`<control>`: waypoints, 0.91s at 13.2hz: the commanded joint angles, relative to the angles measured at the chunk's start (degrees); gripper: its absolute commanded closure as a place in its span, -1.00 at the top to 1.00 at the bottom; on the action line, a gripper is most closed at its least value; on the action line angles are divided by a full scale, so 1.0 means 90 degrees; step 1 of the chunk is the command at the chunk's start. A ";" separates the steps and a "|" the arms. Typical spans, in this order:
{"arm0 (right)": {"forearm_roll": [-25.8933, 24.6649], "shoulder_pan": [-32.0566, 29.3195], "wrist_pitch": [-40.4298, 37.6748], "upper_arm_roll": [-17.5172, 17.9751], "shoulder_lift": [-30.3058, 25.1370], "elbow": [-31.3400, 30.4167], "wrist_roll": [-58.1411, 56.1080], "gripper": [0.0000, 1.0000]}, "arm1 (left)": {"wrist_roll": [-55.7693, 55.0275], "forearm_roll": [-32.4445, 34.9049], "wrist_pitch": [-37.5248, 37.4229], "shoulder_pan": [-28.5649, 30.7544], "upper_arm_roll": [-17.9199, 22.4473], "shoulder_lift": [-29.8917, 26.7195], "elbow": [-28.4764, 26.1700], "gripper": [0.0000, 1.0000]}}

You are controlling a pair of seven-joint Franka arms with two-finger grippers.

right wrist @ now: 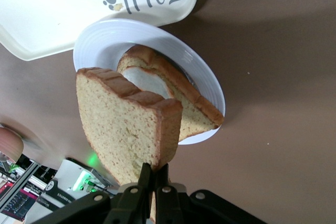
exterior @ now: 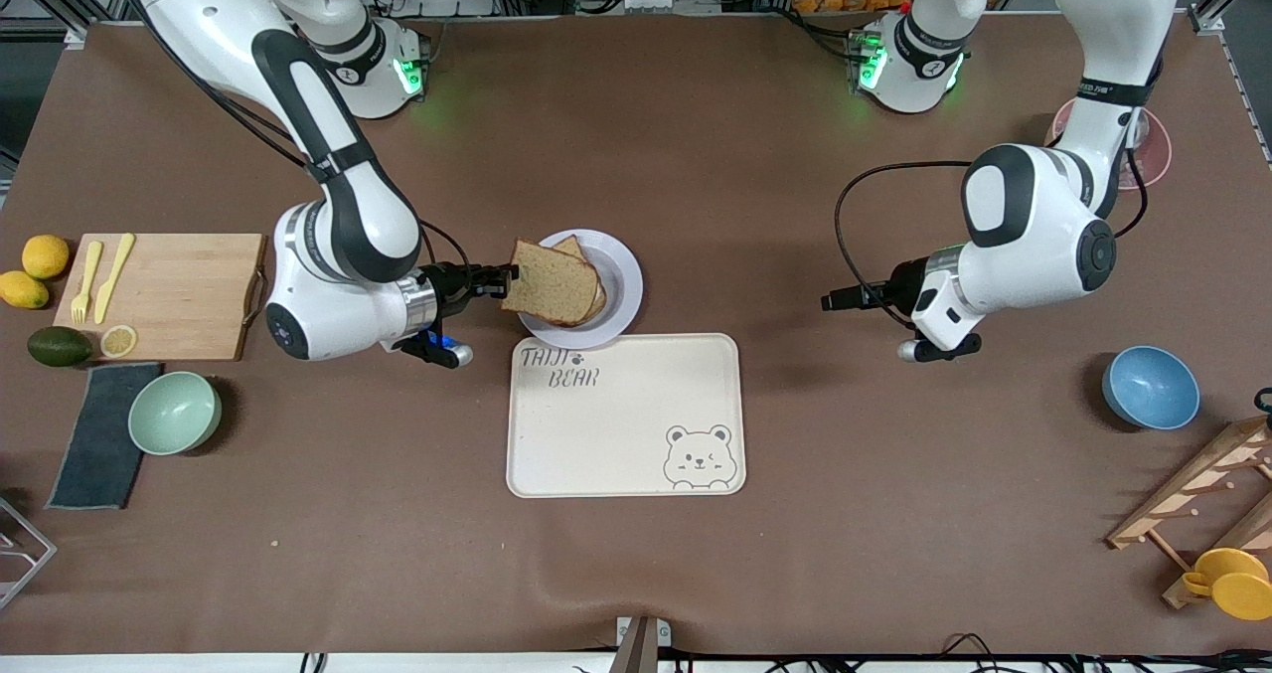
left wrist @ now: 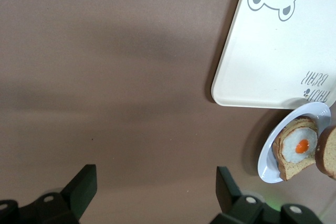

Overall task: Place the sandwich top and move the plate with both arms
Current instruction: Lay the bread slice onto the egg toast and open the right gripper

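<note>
Brown table covering lies under everything we see: our right gripper (exterior: 509,277) pinches the sandwich top (exterior: 550,282) by its edge, holding it just above the plate (exterior: 626,280), while our left gripper (left wrist: 156,186) waits spread over bare table.

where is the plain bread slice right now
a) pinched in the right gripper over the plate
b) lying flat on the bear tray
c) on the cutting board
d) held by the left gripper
a: the right gripper is shut on the sandwich top, holding it tilted over the plate and the egg-topped slice; the left gripper hangs open over bare table.
</note>
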 commanded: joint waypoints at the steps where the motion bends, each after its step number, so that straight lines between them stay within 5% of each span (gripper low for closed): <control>1: 0.0192 0.0191 0.0416 -0.0045 -0.0319 -0.0546 -0.0120 -1.00 | 0.0132 -0.0144 0.0057 0.0033 -0.0046 0.0055 0.0063 1.00; 12: 0.0700 0.0347 0.0759 -0.0055 -0.0046 -0.0928 -0.0686 -1.00 | 0.0132 -0.0144 0.0067 0.0053 -0.0046 0.0124 0.0073 1.00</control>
